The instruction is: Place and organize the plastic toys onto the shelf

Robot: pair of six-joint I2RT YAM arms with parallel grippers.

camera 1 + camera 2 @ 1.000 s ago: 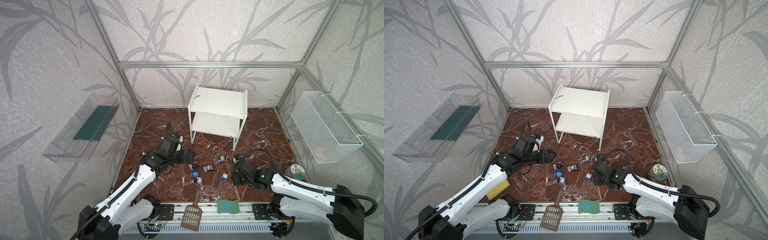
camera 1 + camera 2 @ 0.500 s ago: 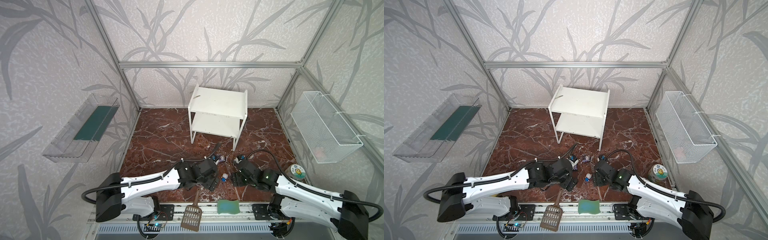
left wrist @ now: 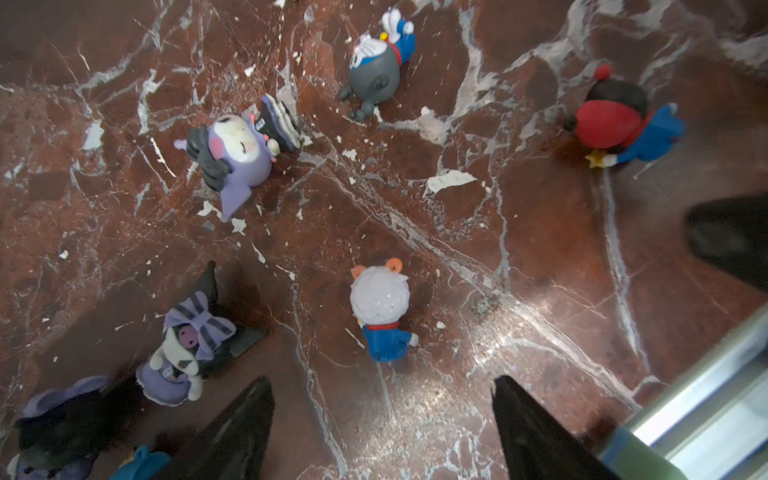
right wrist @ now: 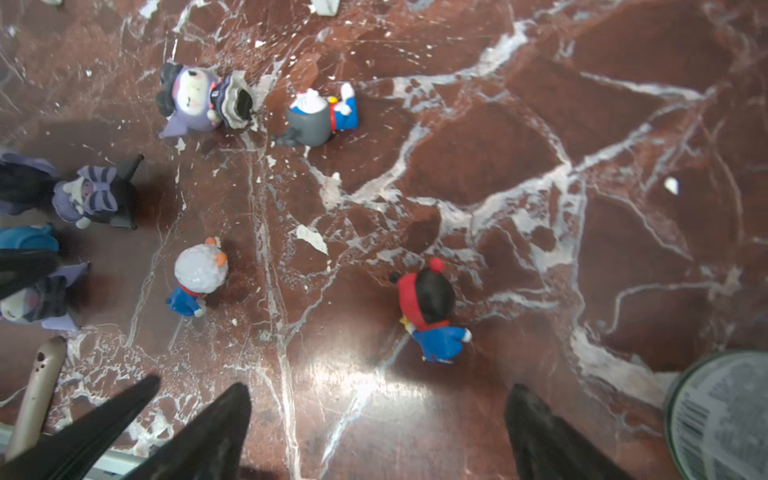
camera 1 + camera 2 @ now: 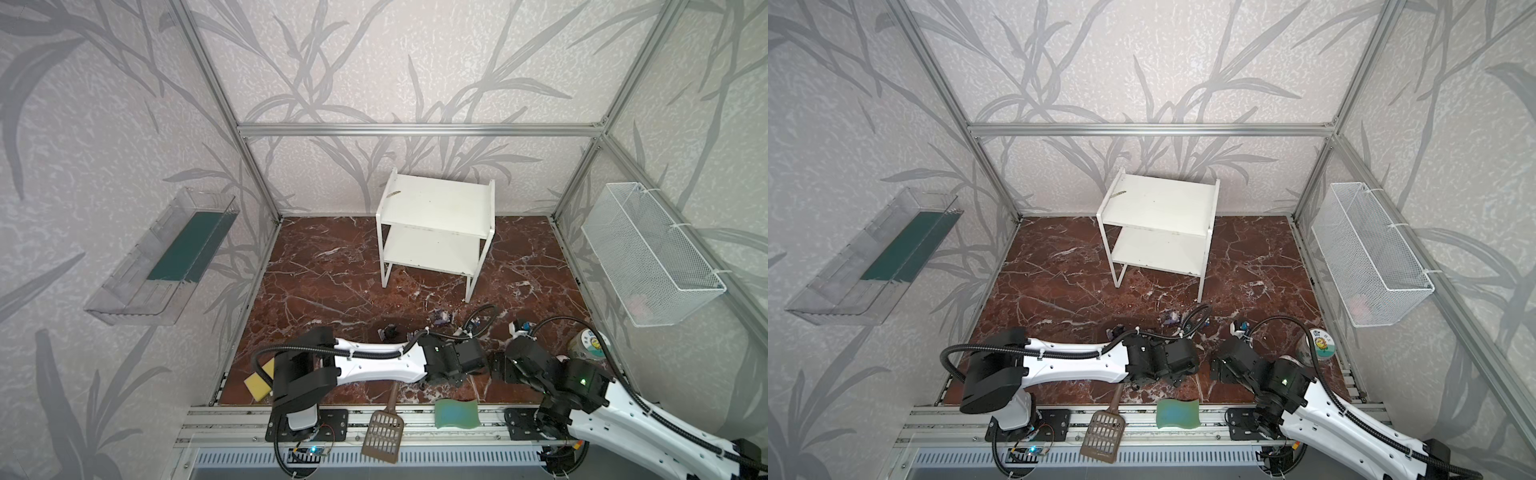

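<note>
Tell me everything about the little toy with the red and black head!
The red-and-black-headed toy is a tiny glossy plastic figurine: round head half red, half black, a red ball on top, red collar, blue body, white hand and a yellow star beside it. It seems to lie on the brown marble floor, apart from the other toys, nothing touching it. The right gripper hovers near it, jaws open and empty.

Four purple-and-black pointed-eared plastic figurines [image 4: 195, 99] and four smaller blue-bodied plastic figurines [image 4: 199, 274] are sitting on the red marble desk [image 4: 498, 145], one white two-tier shelf [image 5: 436, 203] is standing there, one brown slotted scoop [image 5: 384, 436], one green wavy sponge [image 5: 457, 413], one yellow sponge block [image 5: 257, 380]
</note>
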